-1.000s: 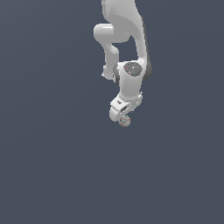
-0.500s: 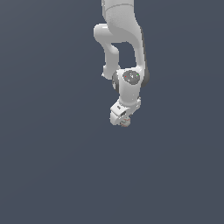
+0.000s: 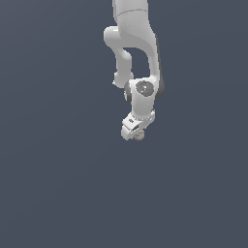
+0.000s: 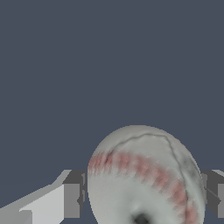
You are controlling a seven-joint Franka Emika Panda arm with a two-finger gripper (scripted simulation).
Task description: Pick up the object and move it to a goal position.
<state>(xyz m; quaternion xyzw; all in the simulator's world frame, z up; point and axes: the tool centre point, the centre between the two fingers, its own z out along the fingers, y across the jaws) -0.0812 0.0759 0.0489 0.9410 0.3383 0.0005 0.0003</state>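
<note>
My claw (image 3: 136, 135) sits near the centre of the exterior frame, at the end of my white arm (image 3: 136, 46) that drops from the top edge; it is pinching the ball (image 4: 144, 177), one grey finger pad (image 4: 73, 194) against each side; in the wrist view the ball fills the lower right, white with a curved band of red stitching and a thin dark seam; no lettering, brand or label legible on it; plain dark grey-blue ground (image 3: 58, 184) behind everything.

The light is flat and even, casting no shadows on the dull slate ground. The arm (image 3: 137, 58) looks softly shaded. Up close, the ball (image 4: 146, 177) appears blurry and coarse-textured.
</note>
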